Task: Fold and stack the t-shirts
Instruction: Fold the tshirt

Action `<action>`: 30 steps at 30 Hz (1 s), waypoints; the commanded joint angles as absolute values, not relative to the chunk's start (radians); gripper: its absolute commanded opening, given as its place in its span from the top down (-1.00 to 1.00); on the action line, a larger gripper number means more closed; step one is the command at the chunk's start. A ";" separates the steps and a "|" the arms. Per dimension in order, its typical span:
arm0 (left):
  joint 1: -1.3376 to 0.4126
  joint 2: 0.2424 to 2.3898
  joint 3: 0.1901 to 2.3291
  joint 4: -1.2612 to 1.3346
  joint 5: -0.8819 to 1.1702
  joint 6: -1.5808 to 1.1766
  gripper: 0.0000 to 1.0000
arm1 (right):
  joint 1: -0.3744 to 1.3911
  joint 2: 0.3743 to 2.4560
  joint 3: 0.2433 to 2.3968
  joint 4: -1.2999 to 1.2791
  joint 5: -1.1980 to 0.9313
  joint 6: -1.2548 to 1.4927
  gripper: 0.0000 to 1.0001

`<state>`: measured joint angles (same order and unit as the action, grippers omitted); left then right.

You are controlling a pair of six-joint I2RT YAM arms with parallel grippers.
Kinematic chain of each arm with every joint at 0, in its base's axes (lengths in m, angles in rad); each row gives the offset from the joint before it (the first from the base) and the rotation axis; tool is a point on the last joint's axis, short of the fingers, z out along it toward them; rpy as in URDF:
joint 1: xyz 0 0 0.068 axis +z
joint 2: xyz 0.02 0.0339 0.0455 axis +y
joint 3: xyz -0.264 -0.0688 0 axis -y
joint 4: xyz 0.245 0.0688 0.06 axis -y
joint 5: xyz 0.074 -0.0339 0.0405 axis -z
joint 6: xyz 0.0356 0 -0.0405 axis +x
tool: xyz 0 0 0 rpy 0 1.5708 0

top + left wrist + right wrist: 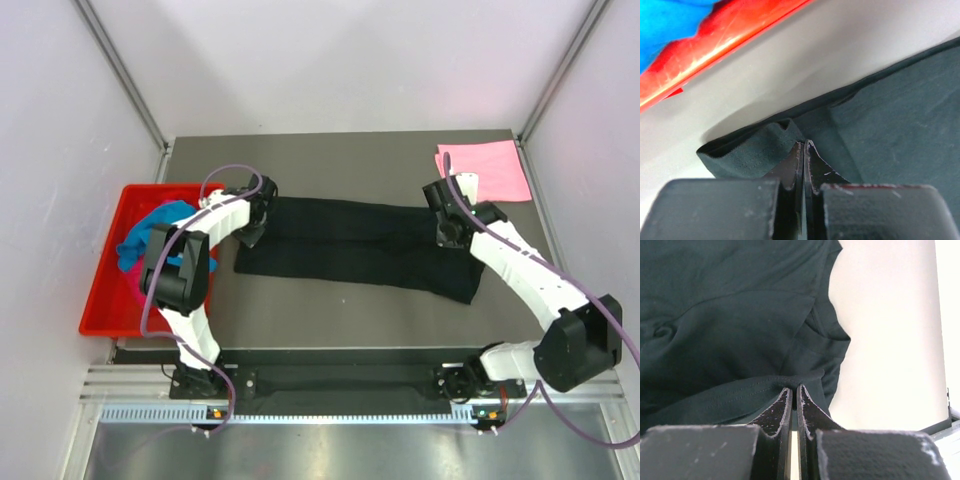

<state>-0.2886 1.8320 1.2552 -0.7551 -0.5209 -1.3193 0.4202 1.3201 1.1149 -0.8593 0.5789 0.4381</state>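
The black t-shirt (360,250) lies folded into a long band across the middle of the table. My left gripper (254,226) is at its left end, shut on a raised fold of the black t-shirt (760,147) that bunches at the tips of the gripper (804,146). My right gripper (447,230) is at the right end, where the stitched hem of the black t-shirt (730,315) is pinched in the shut gripper (794,388). The pink t-shirt (485,170) lies folded at the back right. The turquoise t-shirt (160,235) and a bit of the magenta t-shirt (135,285) sit crumpled in the tray.
The red plastic tray (105,300) stands at the table's left edge, close to the left of my left gripper; its rim (740,25) shows in the left wrist view. Grey walls and metal posts close in both sides and the back.
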 commanded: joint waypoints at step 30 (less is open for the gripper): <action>-0.282 1.921 1.359 -0.848 -0.629 -1.376 1.00 | 0.373 1.535 1.259 -0.744 0.664 0.325 1.00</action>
